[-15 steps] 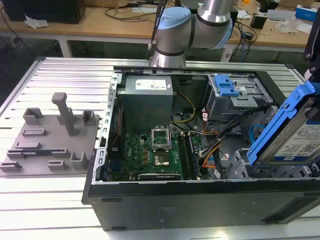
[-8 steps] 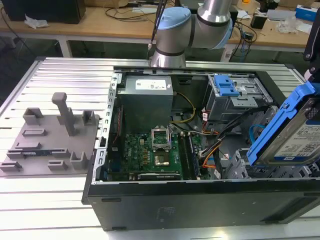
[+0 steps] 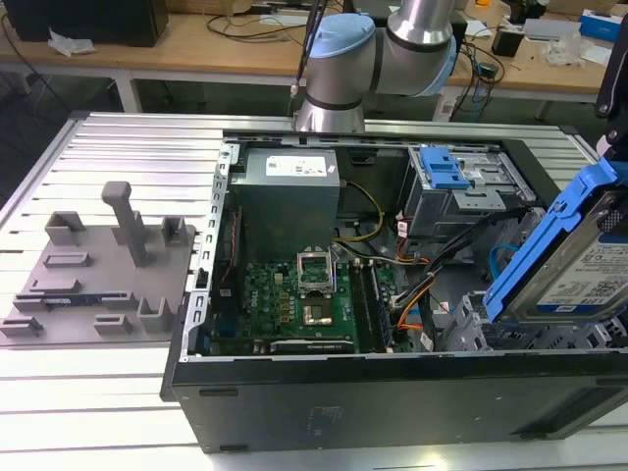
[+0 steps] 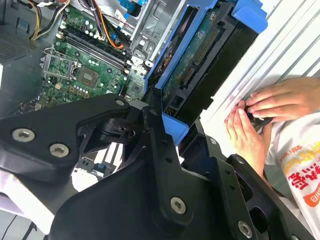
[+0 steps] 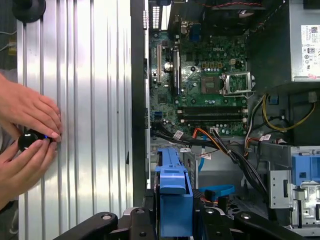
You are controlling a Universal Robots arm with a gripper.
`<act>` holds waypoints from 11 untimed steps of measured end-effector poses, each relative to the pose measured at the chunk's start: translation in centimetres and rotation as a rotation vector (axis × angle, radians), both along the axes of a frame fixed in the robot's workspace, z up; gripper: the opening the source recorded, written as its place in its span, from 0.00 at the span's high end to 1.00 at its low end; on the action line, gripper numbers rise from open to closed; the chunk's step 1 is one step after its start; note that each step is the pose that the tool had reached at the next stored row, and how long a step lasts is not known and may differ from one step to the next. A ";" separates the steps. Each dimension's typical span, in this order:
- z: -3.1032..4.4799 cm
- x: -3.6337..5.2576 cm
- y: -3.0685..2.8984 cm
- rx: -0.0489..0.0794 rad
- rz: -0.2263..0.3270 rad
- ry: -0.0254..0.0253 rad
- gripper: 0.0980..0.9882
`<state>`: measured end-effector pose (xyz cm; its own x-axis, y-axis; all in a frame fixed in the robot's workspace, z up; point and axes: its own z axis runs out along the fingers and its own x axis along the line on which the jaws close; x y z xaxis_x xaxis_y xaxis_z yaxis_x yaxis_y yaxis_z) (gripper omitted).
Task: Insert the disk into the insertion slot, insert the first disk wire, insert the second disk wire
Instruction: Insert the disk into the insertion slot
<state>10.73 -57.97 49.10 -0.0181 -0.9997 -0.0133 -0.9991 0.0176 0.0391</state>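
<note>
The gripper (image 5: 174, 216) held the disk (image 3: 589, 270) tight, tilted over the open computer case (image 3: 343, 402). A person's hands (image 5: 29, 114) lay on the worktop (image 5: 90, 125) beside it.

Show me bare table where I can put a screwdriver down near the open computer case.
Bare ribbed table lies between the grey fixture plate and the near edge, and behind the plate up to the far edge. Crowded: inside the case, and at the exterior view's right, where the claw holds the disk.

Ribbed aluminium table (image 3: 78, 402), open black computer case (image 3: 392, 402) on it, grey fixture plate (image 3: 88, 294) beside
</note>
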 end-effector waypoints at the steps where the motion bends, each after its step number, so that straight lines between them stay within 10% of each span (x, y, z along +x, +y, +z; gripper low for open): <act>1: 0.00 0.00 -0.02 0.005 0.000 -0.0003 0.70; 3: -0.04 0.00 -0.16 0.031 0.000 -0.0022 0.70; 5: -0.20 0.00 -0.17 0.031 0.000 -0.0173 0.70; 8: -0.27 0.00 -0.17 0.031 0.000 -0.0273 0.70; 11: -0.28 0.00 -0.17 0.031 0.000 -0.0279 0.70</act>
<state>10.72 -58.13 48.82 -0.0169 -0.9989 -0.0445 -0.9998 0.0164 0.0117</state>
